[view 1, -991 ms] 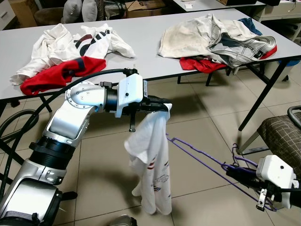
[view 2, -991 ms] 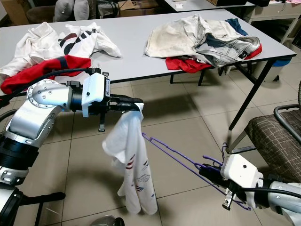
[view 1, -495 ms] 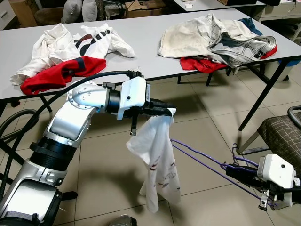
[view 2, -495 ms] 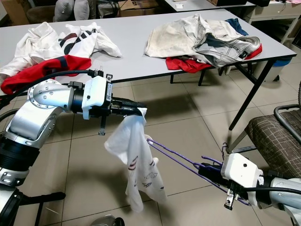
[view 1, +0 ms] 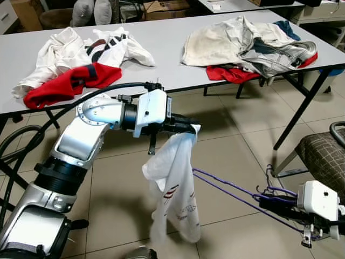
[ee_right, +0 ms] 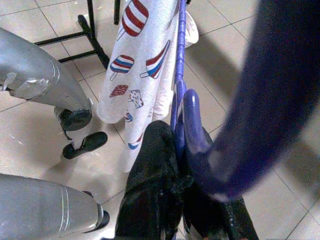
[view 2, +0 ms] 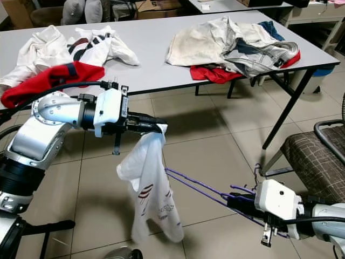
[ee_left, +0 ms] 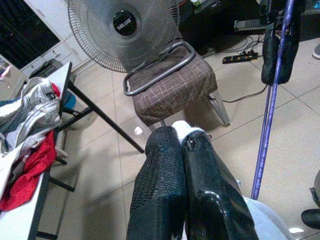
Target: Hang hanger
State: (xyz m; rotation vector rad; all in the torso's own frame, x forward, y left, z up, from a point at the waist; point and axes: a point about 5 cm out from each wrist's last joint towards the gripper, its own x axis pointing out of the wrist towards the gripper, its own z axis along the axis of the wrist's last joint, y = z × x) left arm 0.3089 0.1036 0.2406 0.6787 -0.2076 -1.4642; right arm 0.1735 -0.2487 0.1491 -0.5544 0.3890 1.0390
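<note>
Purple wire hanger [view 1: 237, 192], thin and long, clamped in right tool [view 1: 269, 203]

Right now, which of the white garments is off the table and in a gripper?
The printed white shirt hanging from the left gripper, above the floor; the other white garments lie in the piles on the grey table.

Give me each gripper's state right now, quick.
Left gripper: shut on the white garment.
Right gripper: shut on the purple hanger.

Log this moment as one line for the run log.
left gripper: shut on white shirt, hanging | right gripper: shut on purple hanger, far end at shirt | table: clothes piles | hanger not yet hung
</note>
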